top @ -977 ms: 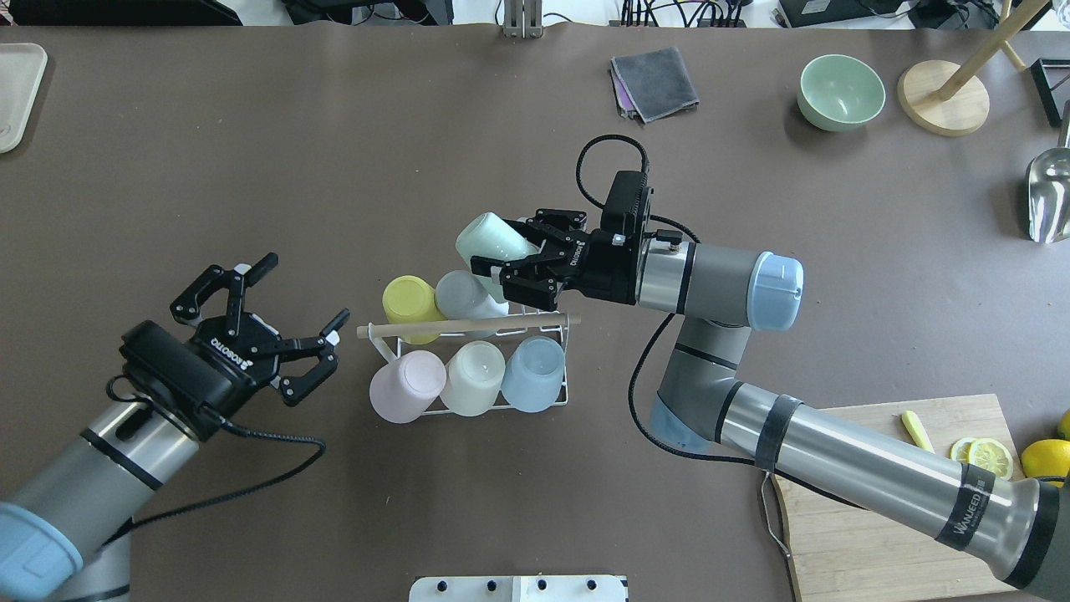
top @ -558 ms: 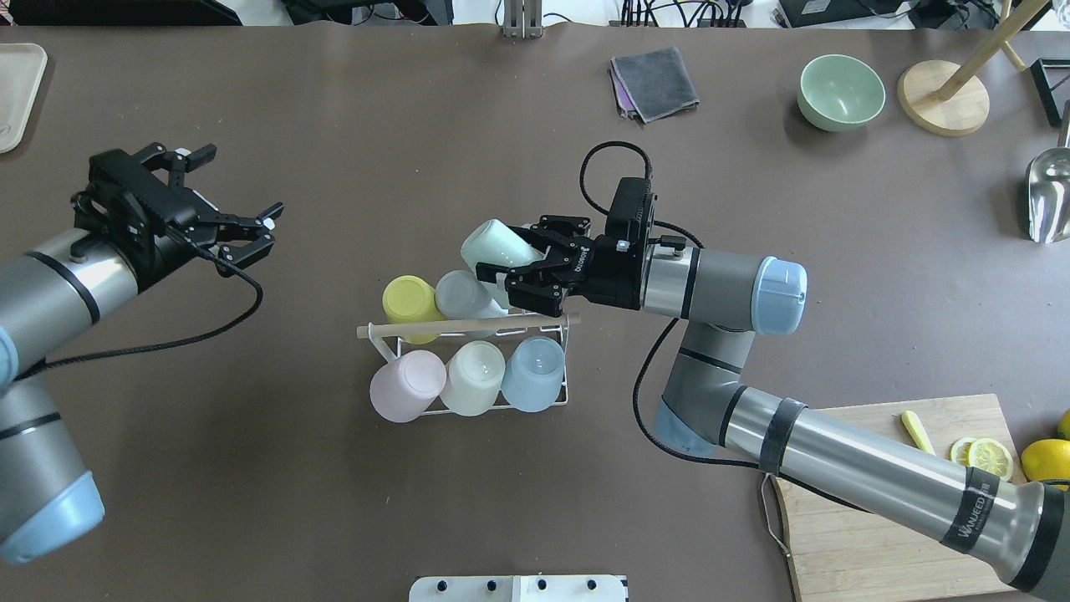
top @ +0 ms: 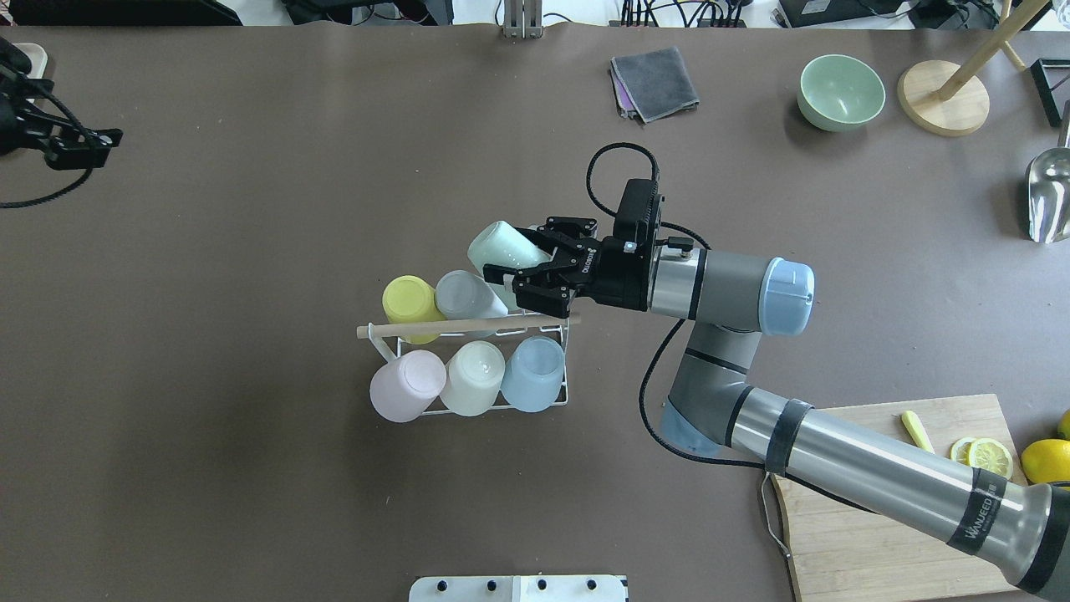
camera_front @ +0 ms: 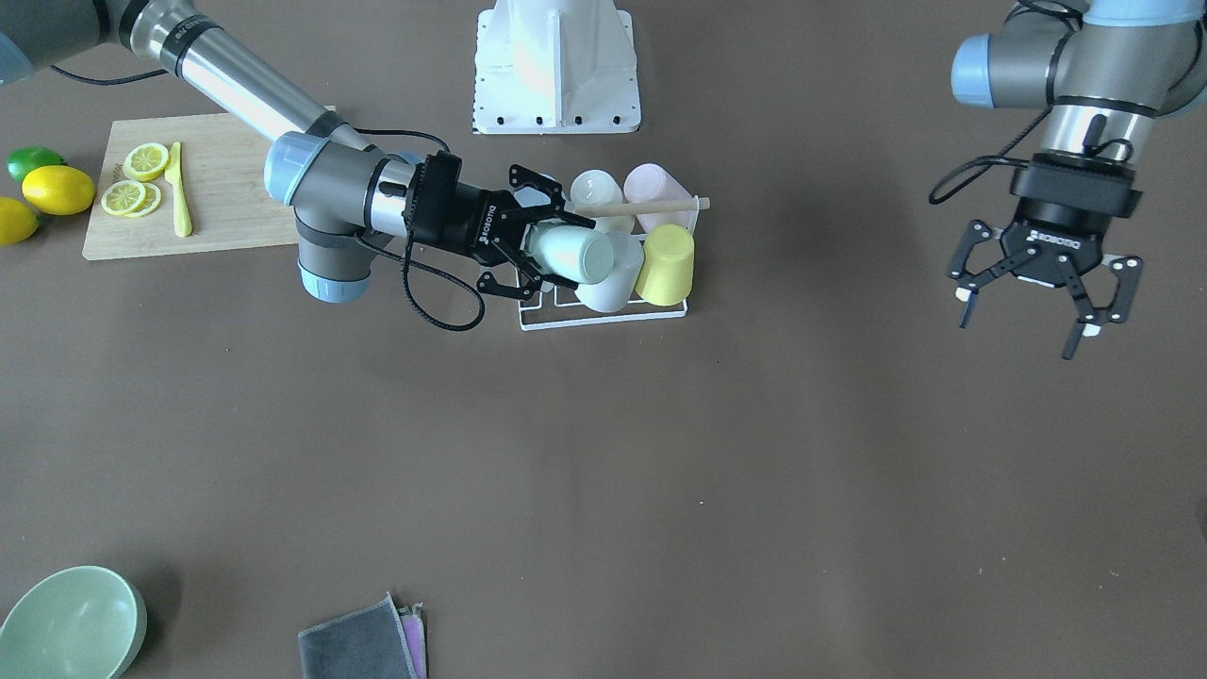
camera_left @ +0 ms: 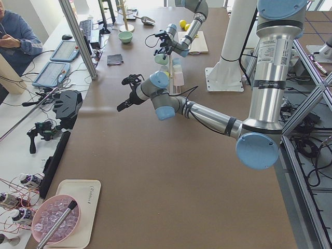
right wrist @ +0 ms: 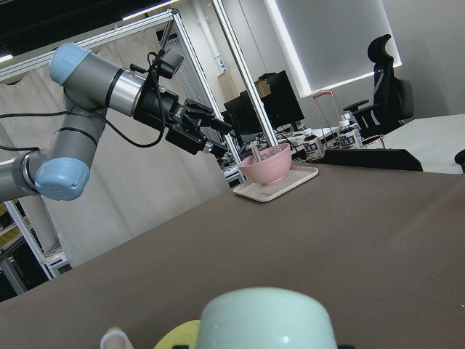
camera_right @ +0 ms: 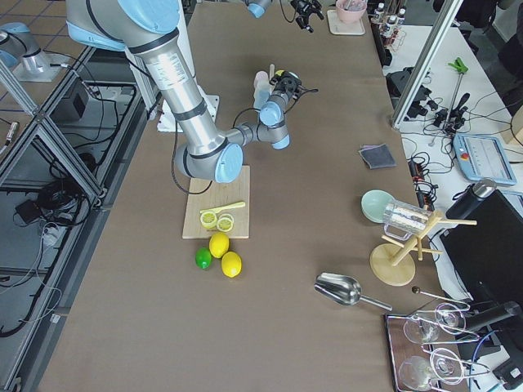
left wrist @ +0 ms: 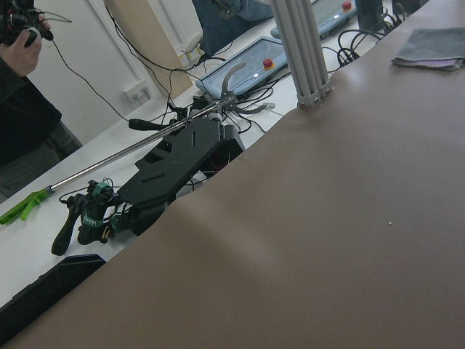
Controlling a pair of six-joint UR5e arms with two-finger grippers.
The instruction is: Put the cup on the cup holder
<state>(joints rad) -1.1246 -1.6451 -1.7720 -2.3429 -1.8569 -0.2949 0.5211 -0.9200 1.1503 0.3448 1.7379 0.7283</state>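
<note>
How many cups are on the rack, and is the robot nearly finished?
Five already sit on the cup holder: yellow cup, grey cup, pink cup, cream cup, blue cup. The right gripper holds the mint cup tilted beside the grey cup. To do: seat it on a prong and let go.

On our brown bench we see the cup holder, a cutting board, a green bowl, a folded grey cloth and lemons.

ROBOTIQ is printed on the right gripper, centre-left, and the left gripper, far right. A black band at lower right reads roughly WANJEED.
</note>
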